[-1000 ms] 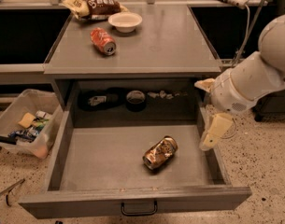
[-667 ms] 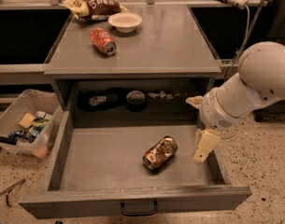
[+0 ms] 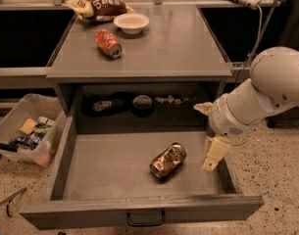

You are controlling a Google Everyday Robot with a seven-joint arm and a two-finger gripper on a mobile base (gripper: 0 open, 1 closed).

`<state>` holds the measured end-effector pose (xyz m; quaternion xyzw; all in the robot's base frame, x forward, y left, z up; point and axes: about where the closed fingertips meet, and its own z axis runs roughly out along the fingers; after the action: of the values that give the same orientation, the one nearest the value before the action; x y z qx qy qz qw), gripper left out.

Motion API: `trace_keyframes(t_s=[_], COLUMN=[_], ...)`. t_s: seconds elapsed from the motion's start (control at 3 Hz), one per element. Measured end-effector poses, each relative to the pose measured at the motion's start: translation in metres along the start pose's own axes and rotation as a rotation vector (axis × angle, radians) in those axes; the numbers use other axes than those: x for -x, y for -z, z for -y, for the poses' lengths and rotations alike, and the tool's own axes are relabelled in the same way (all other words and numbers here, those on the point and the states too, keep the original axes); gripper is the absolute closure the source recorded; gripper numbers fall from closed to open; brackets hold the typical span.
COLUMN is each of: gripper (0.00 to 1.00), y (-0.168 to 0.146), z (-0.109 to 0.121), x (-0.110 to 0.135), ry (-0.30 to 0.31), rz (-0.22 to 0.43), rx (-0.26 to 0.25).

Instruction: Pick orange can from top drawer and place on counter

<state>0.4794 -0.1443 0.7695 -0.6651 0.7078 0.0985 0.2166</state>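
Note:
The orange can (image 3: 167, 160) lies on its side on the floor of the open top drawer (image 3: 105, 173), right of the middle, silver end toward the front left. My gripper (image 3: 208, 131) hangs over the drawer's right side, just right of the can and a little above it, not touching it. Its cream fingers (image 3: 213, 153) are spread apart and hold nothing. The counter (image 3: 168, 48) is the grey cabinet top above the drawer.
On the counter lie a red-orange can (image 3: 108, 43), a white bowl (image 3: 132, 22) and a snack bag (image 3: 97, 5). Dark objects (image 3: 142, 103) sit in the recess behind the drawer. A plastic bin (image 3: 26, 131) of clutter stands on the floor at the left.
My arm has swung down and left, bringing the gripper from outside the drawer's right wall to over its right side, nearer the can. The can has not moved.

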Motion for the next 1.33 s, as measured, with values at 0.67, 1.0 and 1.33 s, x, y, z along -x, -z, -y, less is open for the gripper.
trace_keyframes(t_s=[0.67, 1.0, 1.33], gripper=[0.00, 0.00, 0.00], y=[-0.079, -0.122, -0.152], z=[-0.003, -0.009, -0.016], x=[-0.005, 0.007, 0.008], ry=[0.061, 0.127, 0.177], rz=[0.115, 0.138, 0.116], rx=[0.073, 0.114, 0.130])
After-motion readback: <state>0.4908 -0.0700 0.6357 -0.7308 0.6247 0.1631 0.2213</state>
